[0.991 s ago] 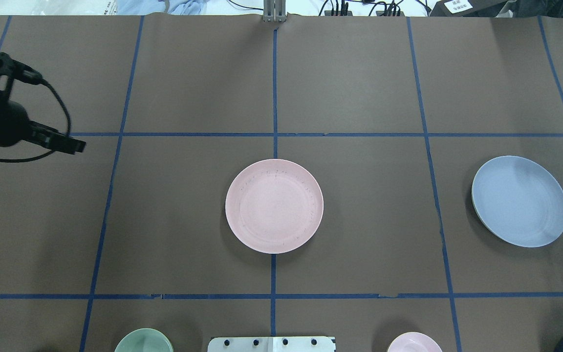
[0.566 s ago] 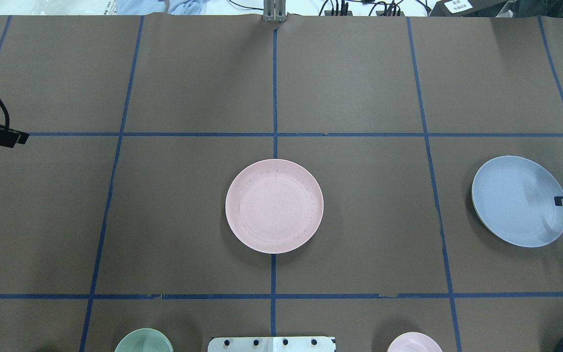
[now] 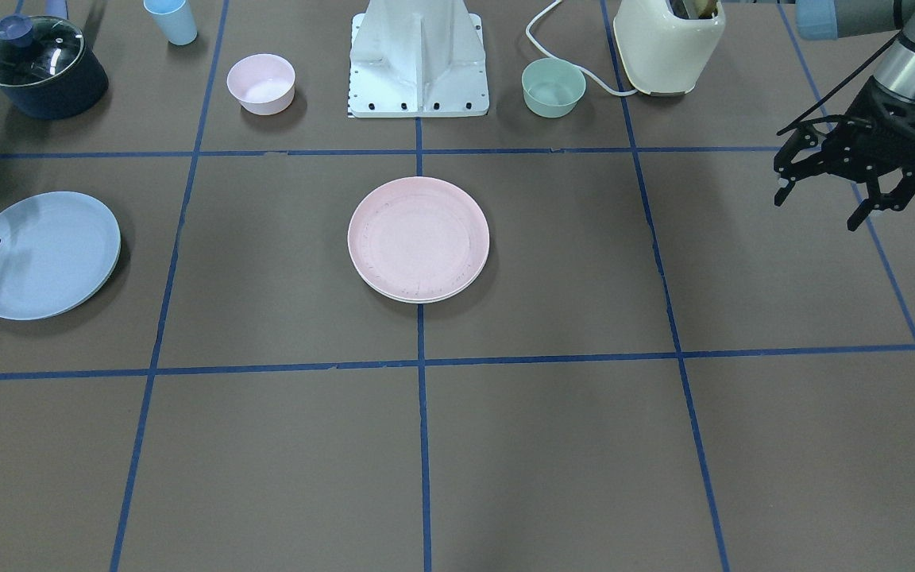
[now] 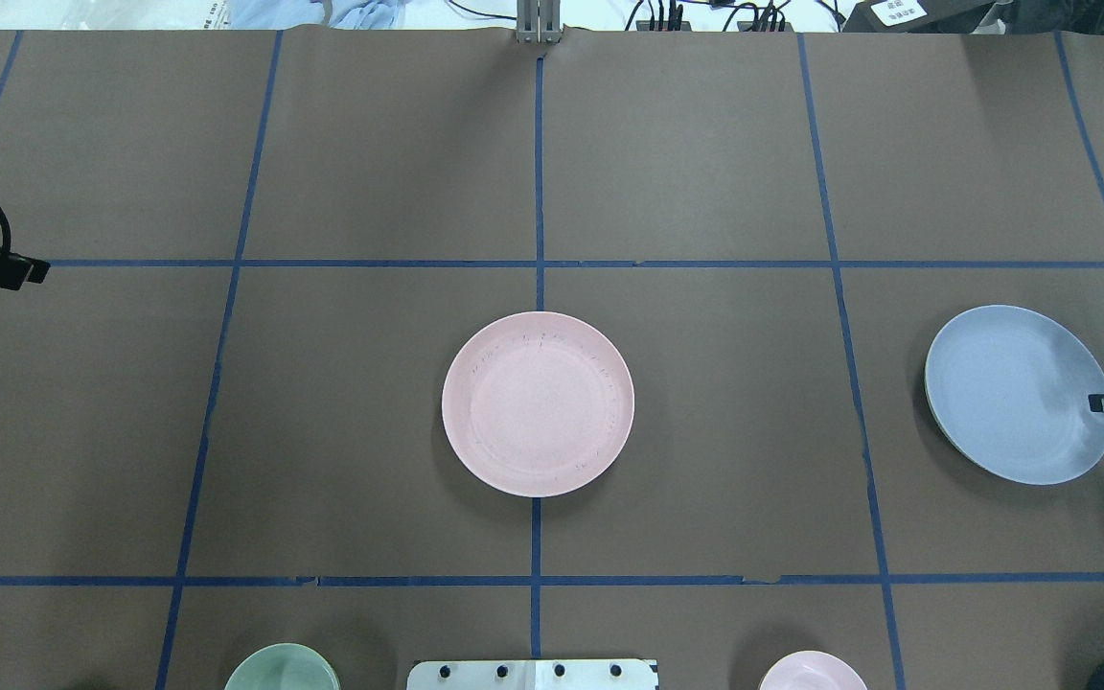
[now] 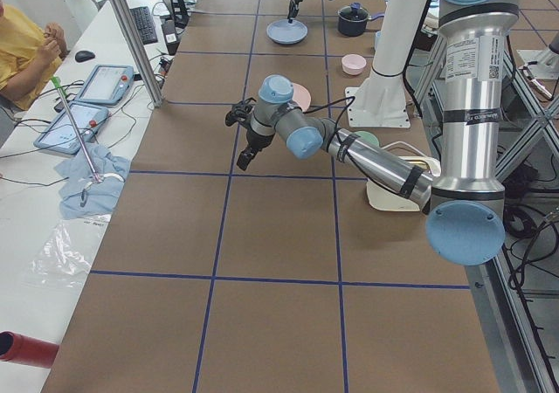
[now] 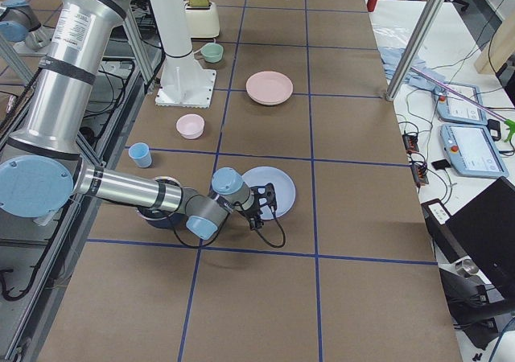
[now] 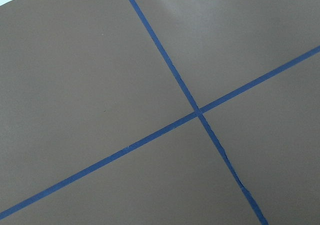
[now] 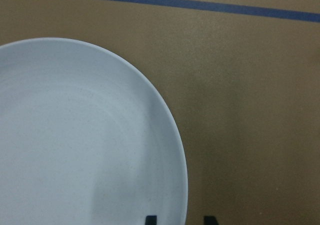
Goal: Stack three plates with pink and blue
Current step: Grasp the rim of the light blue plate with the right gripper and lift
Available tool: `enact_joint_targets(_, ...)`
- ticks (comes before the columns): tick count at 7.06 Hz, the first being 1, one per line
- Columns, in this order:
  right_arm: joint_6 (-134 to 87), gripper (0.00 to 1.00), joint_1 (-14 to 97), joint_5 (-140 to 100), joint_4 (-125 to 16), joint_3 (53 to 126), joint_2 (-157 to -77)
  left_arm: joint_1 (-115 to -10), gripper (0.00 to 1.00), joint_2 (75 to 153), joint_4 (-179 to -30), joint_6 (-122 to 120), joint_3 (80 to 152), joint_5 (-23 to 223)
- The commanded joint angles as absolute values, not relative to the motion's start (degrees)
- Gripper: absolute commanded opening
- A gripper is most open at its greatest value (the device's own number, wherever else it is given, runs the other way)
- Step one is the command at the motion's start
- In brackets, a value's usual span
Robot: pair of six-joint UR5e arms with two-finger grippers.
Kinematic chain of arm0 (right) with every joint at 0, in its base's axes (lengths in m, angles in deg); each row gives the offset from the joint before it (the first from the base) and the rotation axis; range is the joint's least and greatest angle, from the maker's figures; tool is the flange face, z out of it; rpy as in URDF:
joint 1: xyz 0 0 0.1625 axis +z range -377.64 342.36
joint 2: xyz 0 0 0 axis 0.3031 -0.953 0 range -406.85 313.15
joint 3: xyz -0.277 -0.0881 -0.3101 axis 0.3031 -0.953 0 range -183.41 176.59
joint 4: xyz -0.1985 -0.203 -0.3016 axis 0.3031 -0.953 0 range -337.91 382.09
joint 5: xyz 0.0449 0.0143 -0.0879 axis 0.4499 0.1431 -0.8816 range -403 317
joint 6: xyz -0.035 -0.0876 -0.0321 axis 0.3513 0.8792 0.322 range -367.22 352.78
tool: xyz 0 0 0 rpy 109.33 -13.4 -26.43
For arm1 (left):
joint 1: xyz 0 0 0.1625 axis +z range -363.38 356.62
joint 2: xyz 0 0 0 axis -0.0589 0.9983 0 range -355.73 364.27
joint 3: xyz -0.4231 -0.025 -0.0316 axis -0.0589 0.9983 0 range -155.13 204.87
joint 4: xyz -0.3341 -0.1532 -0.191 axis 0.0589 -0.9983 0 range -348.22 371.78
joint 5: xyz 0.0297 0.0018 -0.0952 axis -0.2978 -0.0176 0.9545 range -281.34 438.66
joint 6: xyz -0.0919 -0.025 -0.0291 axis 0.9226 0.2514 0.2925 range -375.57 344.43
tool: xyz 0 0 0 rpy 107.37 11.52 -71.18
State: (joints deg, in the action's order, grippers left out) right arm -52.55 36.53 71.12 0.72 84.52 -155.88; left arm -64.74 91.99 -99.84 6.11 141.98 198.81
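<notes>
A brown paper-covered table (image 3: 267, 461) is marked into squares by blue tape lines.

There are three round, shallow, matte plastic plates. The pale pink plate (image 3: 418, 237) sits at the table's centre, on top of the cream plate (image 3: 419, 301). The cream plate shows only as a thin pale crescent under the pink rim in the front view and is fully hidden from overhead. The light blue plate (image 4: 1012, 393) lies alone on the robot's right side, well apart from the stack.

There are two arms. The left gripper (image 3: 815, 213), black with two fingers, hangs above bare table on the robot's left, its fingers spread wide and holding nothing. In the overhead view it is cut off by the picture's edge.

The right gripper (image 8: 180, 221) is at the blue plate's outer edge. Its wrist camera shows only two dark fingertips (image 8: 150, 220), set apart, one over the plate and one over the table, with the rim between them. Whether either tip touches the plate cannot be made out.

Along the robot's side of the table stand:
- one white robot base mount (image 3: 418, 59)
- one small pink bowl (image 3: 260, 83)
- one small green bowl (image 3: 553, 87)
- one pale blue cup (image 3: 170, 20)
- one dark pot with a glass lid (image 3: 40, 67)
- one cream toaster (image 3: 668, 44), cut off at the top
</notes>
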Motion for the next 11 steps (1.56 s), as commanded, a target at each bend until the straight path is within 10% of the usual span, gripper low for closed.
enact_joint_targets(1,-52.7,0.00,36.5,71.1,0.7,84.1,-155.7,-64.7,1.00,92.0,-99.8,6.1,141.9,198.8)
enact_joint_targets(7,-66.5,0.00,42.1,82.2,-24.8,104.8,-141.8,-64.9,1.00,91.0,-99.9,5.5,141.8,198.9)
enact_joint_targets(11,-85.3,0.00,23.2,65.9,-29.1,106.8,-125.8,-68.9,1.00,89.6,-99.6,2.9,141.7,199.0)
